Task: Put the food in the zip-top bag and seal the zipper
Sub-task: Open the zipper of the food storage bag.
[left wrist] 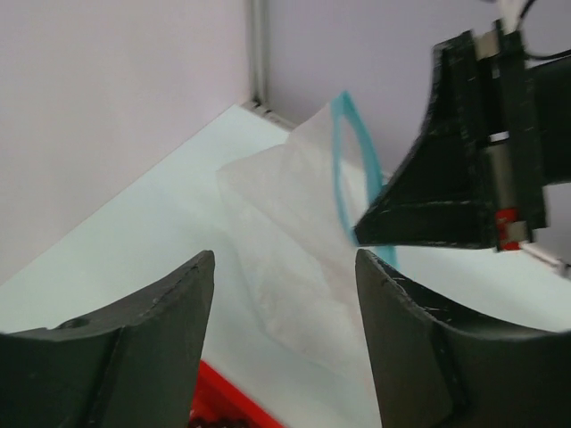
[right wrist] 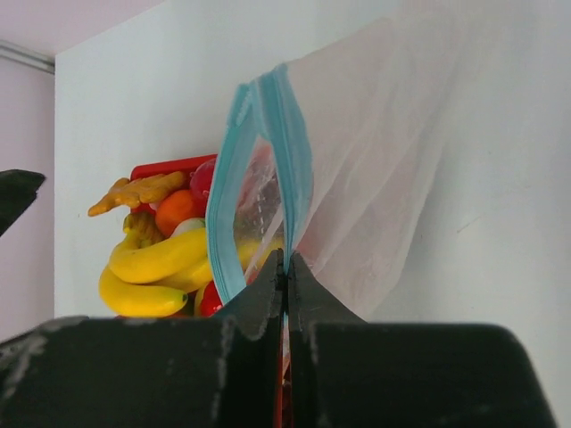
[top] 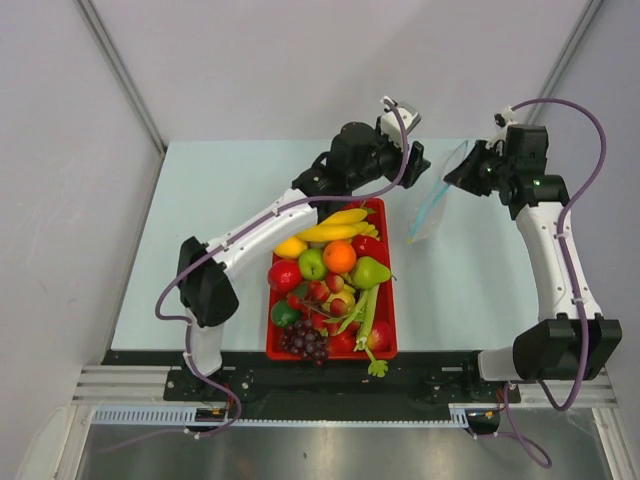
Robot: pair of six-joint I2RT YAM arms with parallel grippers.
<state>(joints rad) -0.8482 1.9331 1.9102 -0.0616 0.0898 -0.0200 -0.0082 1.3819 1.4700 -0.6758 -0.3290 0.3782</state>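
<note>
The clear zip-top bag (top: 432, 205) hangs right of the red tray, held up off the table, with its blue zipper (right wrist: 290, 152) gaping open. My right gripper (right wrist: 285, 263) is shut on one side of the zipper at the bag's mouth; it shows in the top view (top: 468, 170) too. The food (top: 335, 275), with bananas, orange, pear, grapes and red fruit, lies piled in the tray. My left gripper (left wrist: 285, 294) is open and empty, just left of the bag (left wrist: 294, 250), above the tray's far end. In the top view it is mostly hidden under its wrist.
The red tray (top: 385, 345) stands lengthwise in the middle of the pale table. Grey walls close in the back and both sides. A green-stemmed toy (top: 377, 366) hangs over the table's front edge by the tray.
</note>
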